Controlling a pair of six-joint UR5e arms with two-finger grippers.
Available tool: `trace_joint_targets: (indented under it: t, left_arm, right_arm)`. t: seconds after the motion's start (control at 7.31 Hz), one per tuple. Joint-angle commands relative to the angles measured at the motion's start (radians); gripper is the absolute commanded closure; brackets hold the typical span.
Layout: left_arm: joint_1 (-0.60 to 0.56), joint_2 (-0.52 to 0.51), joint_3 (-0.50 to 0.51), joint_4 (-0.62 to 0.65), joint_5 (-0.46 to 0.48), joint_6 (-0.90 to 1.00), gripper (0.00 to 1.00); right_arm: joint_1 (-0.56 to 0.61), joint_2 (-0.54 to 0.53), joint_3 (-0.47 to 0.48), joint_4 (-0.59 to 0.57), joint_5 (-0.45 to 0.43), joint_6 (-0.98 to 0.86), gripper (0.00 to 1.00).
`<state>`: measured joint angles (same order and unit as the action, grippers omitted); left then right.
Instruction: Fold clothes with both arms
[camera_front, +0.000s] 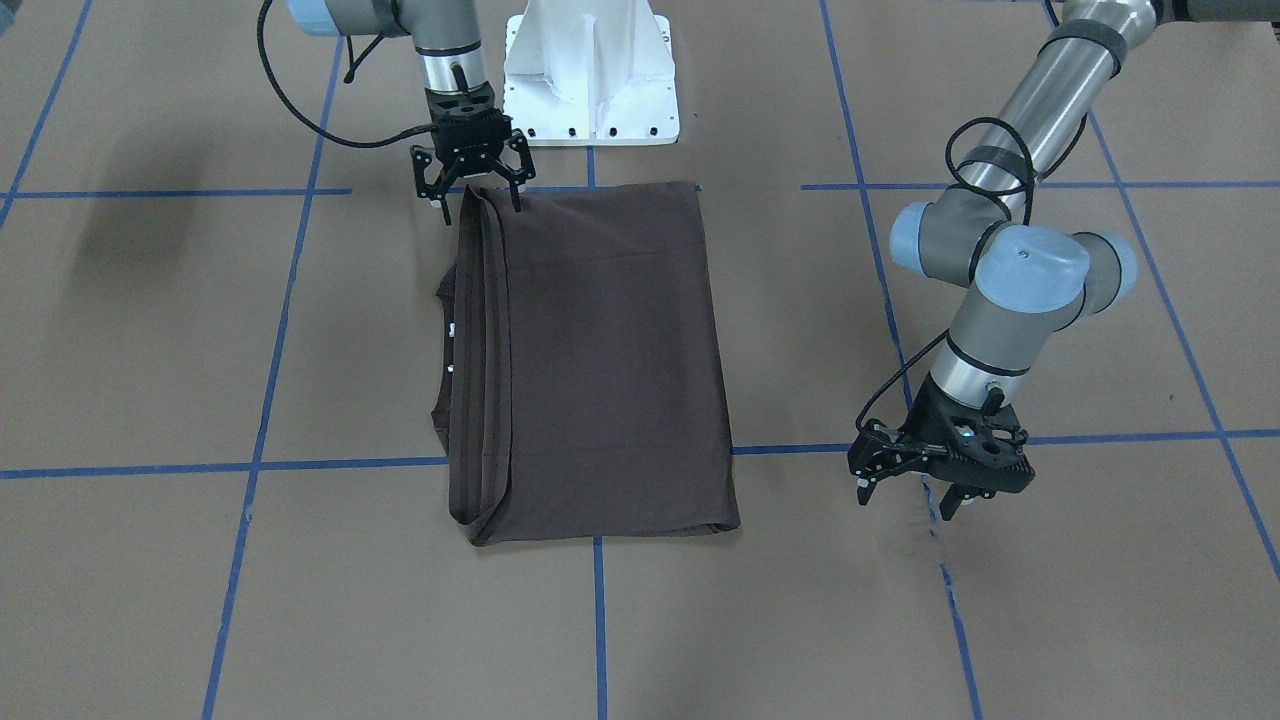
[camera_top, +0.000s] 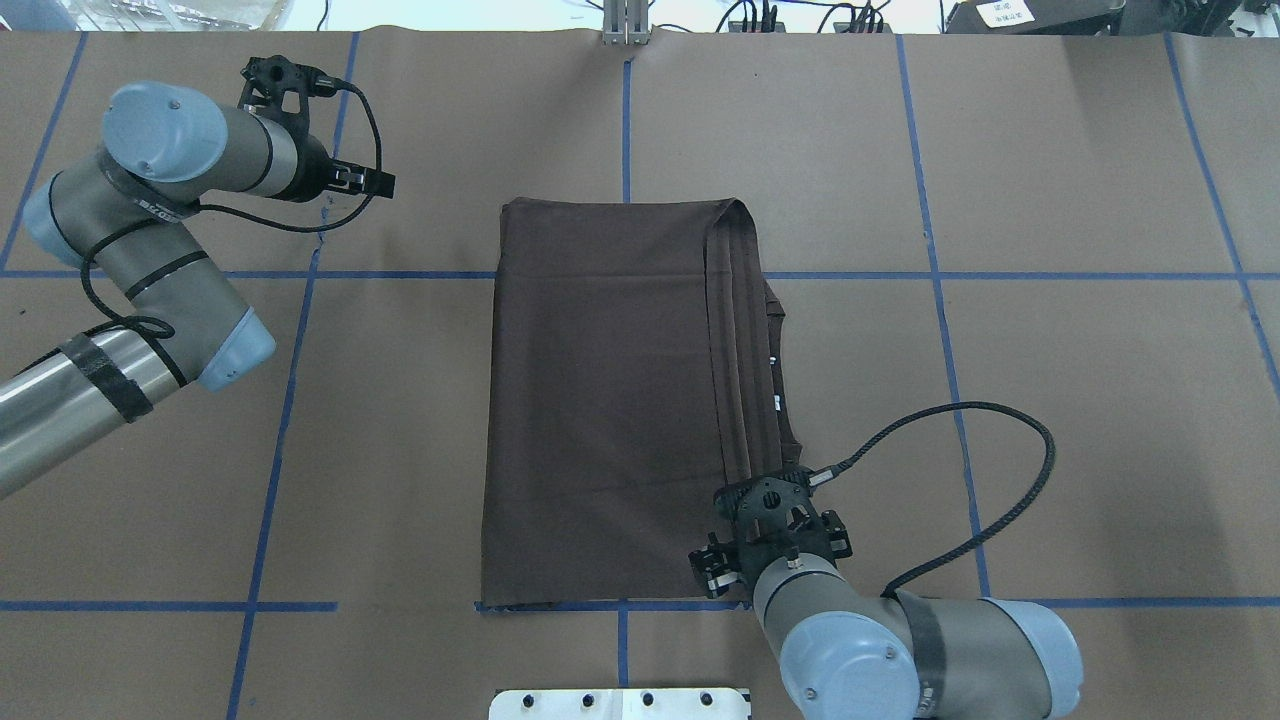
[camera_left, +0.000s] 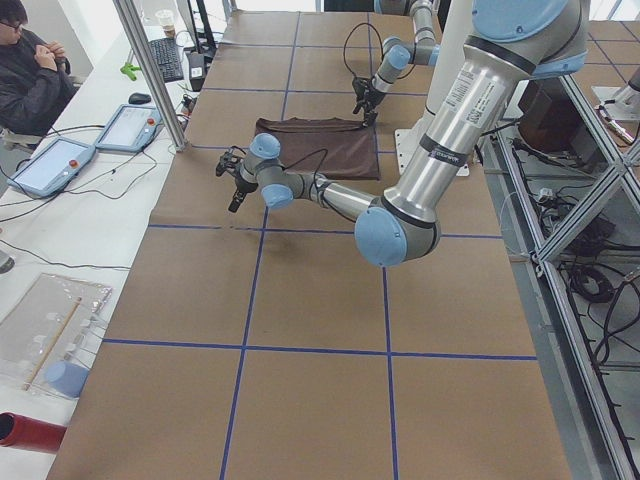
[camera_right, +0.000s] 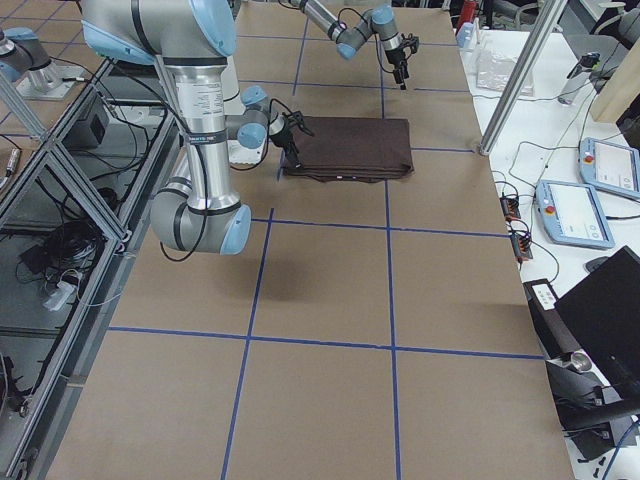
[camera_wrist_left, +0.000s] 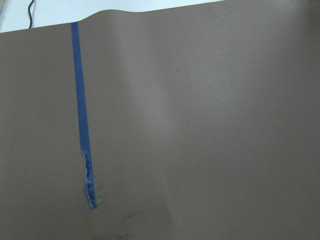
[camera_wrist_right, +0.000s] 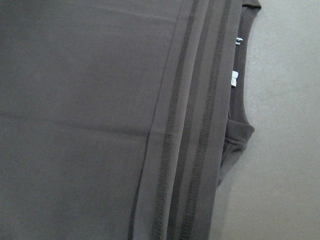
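Note:
The dark brown T-shirt (camera_front: 610, 360) lies flat on the table, folded into a long rectangle, and also shows in the overhead view (camera_top: 600, 400). Stitched hem bands run along its edge on the robot's right, with the collar and a small label showing beside them in the right wrist view (camera_wrist_right: 235, 75). My right gripper (camera_front: 481, 208) is open and straddles the shirt's corner nearest the robot base. My left gripper (camera_front: 908, 500) is open and empty, low over bare table well off the shirt's far end. The left wrist view shows table paper and tape.
The white pedestal base (camera_front: 590, 80) stands just behind the shirt. Blue tape lines (camera_front: 250, 466) grid the brown paper table. In the exterior left view an operator (camera_left: 25, 60) sits beyond the table edge, with tablets (camera_left: 50, 165) and a metal post (camera_left: 150, 70) beside it.

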<state>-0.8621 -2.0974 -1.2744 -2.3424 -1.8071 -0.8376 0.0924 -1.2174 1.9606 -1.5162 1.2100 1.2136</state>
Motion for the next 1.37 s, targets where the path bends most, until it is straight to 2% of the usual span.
trace_joint_targets:
  t: [0.0, 0.55, 1.23]
  left_arm:
    - [0.003, 0.000, 0.000, 0.000, 0.000, -0.003, 0.00]
    - [0.003, 0.000, 0.000, -0.002, 0.000, -0.003, 0.00]
    - [0.006, 0.000, 0.000, 0.000, 0.000, -0.003, 0.00]
  right_arm:
    - [0.018, 0.053, -0.023, -0.107, 0.057, -0.006, 0.00]
    - [0.020, 0.049, -0.025, -0.165, 0.079, -0.032, 0.00]
    - [0.076, 0.036, -0.022, -0.242, 0.121, -0.094, 0.00]
